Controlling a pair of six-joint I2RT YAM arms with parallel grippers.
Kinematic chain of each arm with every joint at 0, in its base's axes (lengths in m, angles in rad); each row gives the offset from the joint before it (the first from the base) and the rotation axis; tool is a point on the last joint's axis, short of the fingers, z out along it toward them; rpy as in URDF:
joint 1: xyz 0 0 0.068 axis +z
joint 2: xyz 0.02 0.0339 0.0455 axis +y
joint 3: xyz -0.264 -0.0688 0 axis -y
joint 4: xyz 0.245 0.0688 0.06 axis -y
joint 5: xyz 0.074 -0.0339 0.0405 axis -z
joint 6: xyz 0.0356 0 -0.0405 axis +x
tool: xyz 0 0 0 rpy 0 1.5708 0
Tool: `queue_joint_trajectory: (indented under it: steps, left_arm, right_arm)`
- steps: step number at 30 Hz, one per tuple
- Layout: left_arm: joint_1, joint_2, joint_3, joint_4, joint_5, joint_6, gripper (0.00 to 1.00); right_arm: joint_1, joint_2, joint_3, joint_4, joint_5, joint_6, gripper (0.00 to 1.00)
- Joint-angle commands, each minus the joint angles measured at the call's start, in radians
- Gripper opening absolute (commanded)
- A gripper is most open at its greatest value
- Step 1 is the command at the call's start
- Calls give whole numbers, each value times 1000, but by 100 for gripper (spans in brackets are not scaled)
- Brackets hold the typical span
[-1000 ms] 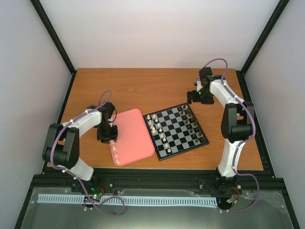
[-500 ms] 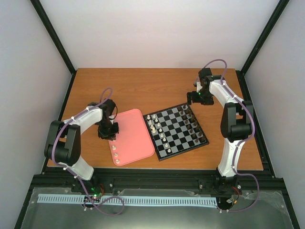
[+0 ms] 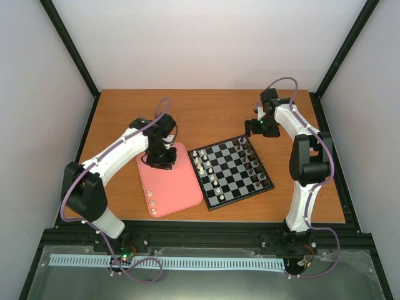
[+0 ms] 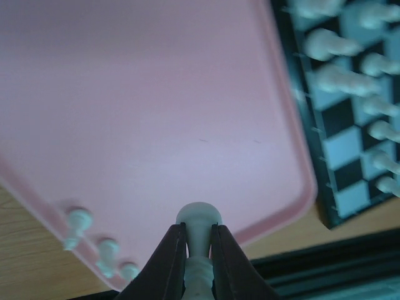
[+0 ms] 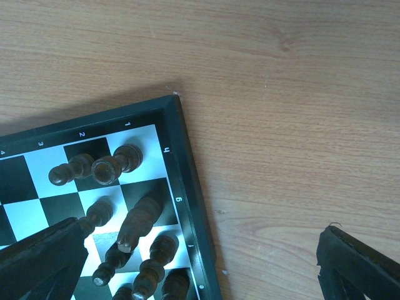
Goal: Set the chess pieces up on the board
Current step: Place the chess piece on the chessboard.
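We stretch our left arm (image 3: 119,150) toward centre-left of the top view, left gripper (image 4: 198,237) pointing down, fingers clamped on a pale chess piece (image 4: 199,219). Our right arm (image 3: 306,159) folds at upper right, right gripper (image 3: 254,129) spread wide apart.

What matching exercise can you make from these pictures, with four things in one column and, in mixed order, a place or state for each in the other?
Column one
1. left gripper
2. right gripper
3. dark brown pieces
4. pink tray

Column two
A. open, over a corner of the board
B. on the table, beside the board, toward the left arm
C. shut on a cream-white chess piece
D. on the board's rows nearest the right arm

Pairs: 1-C, 2-A, 3-D, 4-B
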Motion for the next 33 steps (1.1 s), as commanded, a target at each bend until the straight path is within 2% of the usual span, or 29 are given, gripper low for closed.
queue_joint_trajectory:
  steps: [1,8,13,24,33]
  left_arm:
    - [-130,49,97,-60,19,-55,1]
    - [-303,233,285,-93,-35,-32,1]
    - [-335,348,385,-102,-34,-6,1]
    - [-399,439,397,-81,-52,-4,3]
    - [-405,499,424,-58,-47,-6,4]
  right_arm:
    - [7,10,-10,19,-11,4,100]
    - [7,5,-10,19,-8,-7,100]
    - [7,3,-4,17,-13,-12,100]
    - [7,-21,-33,38,0,-17,100]
    - [7,-24,-38,43,-11,-20,100]
